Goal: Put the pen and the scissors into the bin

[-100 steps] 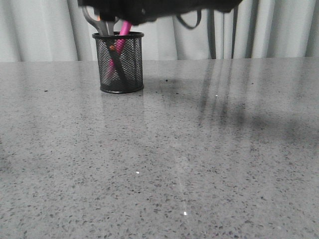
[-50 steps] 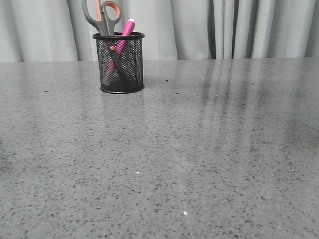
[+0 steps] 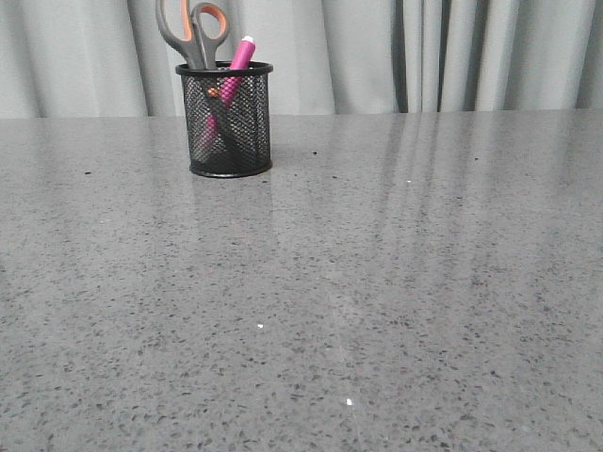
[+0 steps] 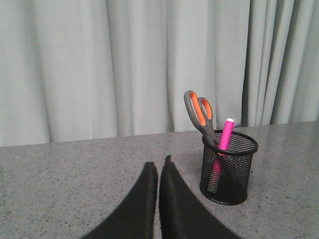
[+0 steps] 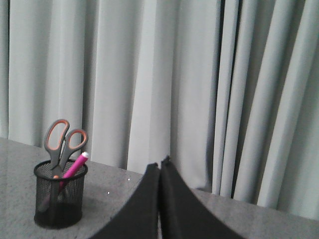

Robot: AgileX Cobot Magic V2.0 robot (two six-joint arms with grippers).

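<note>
Both in the bin [image 3: 224, 121] already: scissors [image 3: 193, 34] blades-down, pen [image 3: 234, 71] leaning beside. Light, rigid, smooth; best gripped at protruding handles or pen tip. Left hand [image 4: 158, 172] and right hand [image 5: 159, 170] pressed together, empty, apart from bin.

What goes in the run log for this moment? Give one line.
pen: in bin | scissors: in bin, handles up | left gripper: shut, empty | right gripper: shut, empty | task: appears done
</note>
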